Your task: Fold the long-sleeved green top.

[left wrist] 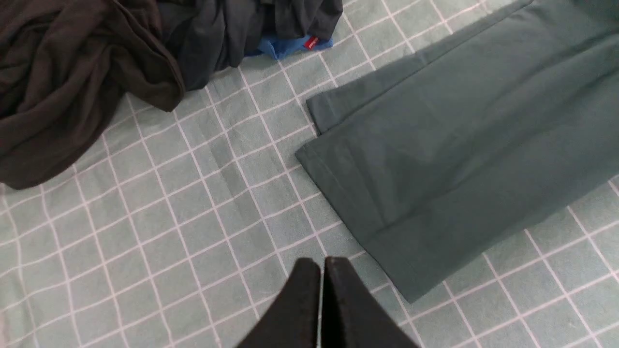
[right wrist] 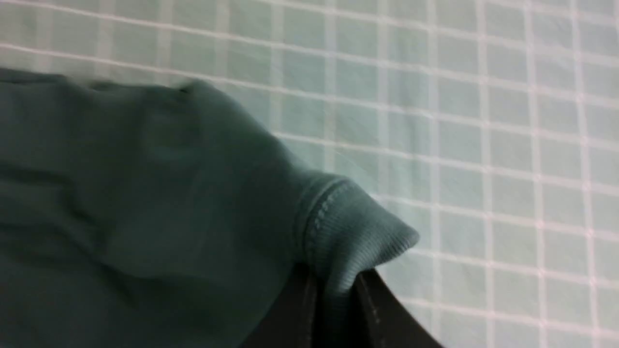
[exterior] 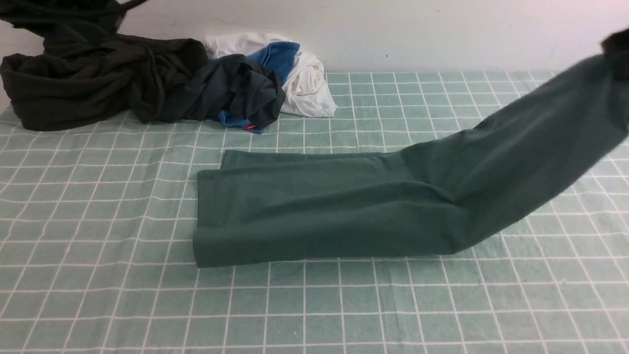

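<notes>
The green long-sleeved top (exterior: 319, 211) lies folded into a long strip across the middle of the checked tablecloth. Its right end rises off the table toward the upper right. My right gripper (exterior: 616, 49) shows only as a dark blur there; in the right wrist view the right gripper (right wrist: 331, 282) is shut on the top's ribbed edge (right wrist: 348, 227). My left gripper (left wrist: 321, 263) is shut and empty, above bare cloth just off the top's left hem corner (left wrist: 411, 285). It is seen as a dark shape at the top left of the front view.
A very dark olive-black garment (exterior: 93, 73) is heaped at the back left. Beside it lies a dark charcoal garment (exterior: 236, 88) with blue and white cloth (exterior: 304, 78). A pale wall (exterior: 417, 29) runs behind the table.
</notes>
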Robot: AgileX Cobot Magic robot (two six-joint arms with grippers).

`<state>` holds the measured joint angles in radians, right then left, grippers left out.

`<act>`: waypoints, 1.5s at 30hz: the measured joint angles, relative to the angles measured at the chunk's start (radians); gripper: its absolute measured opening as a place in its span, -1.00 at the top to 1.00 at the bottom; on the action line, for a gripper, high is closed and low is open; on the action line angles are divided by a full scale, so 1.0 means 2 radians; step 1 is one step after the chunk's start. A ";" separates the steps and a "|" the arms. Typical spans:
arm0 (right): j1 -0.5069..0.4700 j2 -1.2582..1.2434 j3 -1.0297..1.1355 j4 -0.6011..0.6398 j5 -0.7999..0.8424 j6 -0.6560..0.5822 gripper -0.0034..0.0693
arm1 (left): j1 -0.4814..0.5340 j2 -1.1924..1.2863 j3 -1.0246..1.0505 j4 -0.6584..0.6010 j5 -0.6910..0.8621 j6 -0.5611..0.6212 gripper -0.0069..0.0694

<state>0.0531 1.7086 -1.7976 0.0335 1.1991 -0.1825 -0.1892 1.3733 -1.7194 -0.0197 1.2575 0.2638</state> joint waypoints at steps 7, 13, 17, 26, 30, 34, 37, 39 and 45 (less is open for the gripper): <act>0.213 0.084 -0.083 0.013 -0.019 0.026 0.76 | 0.000 -0.083 0.060 0.000 0.002 -0.001 0.83; 0.319 0.211 -0.147 0.025 -0.097 0.073 0.76 | 0.000 -0.135 0.118 0.000 0.002 -0.001 0.83; 0.346 0.283 -0.196 0.043 -0.134 0.095 0.75 | 0.000 -0.168 0.154 0.000 0.002 -0.001 0.83; 0.346 0.327 -0.278 0.092 -0.104 0.082 0.04 | 0.000 -0.208 0.213 0.025 0.003 -0.001 0.83; 0.336 0.315 -0.302 0.027 -0.015 0.078 -0.30 | 0.000 -0.221 0.229 0.047 0.003 -0.014 0.83; 0.334 0.334 -0.281 -0.007 0.018 0.088 -0.35 | 0.000 -0.224 0.232 0.049 0.003 -0.022 0.83; 0.342 0.367 -0.262 0.004 0.021 0.085 -0.36 | 0.000 -0.223 0.234 0.049 0.003 -0.024 0.83; 0.348 0.382 -0.258 0.007 0.021 0.082 -0.36 | 0.000 -0.223 0.235 0.049 0.003 -0.024 0.83; 0.351 0.368 -0.257 0.007 0.021 0.060 -0.36 | 0.000 -0.242 0.263 0.048 -0.014 -0.038 0.83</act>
<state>0.7555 2.4453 -2.3118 0.0475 1.2412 -0.0632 -0.1892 0.8890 -1.1929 0.0757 1.2288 0.1886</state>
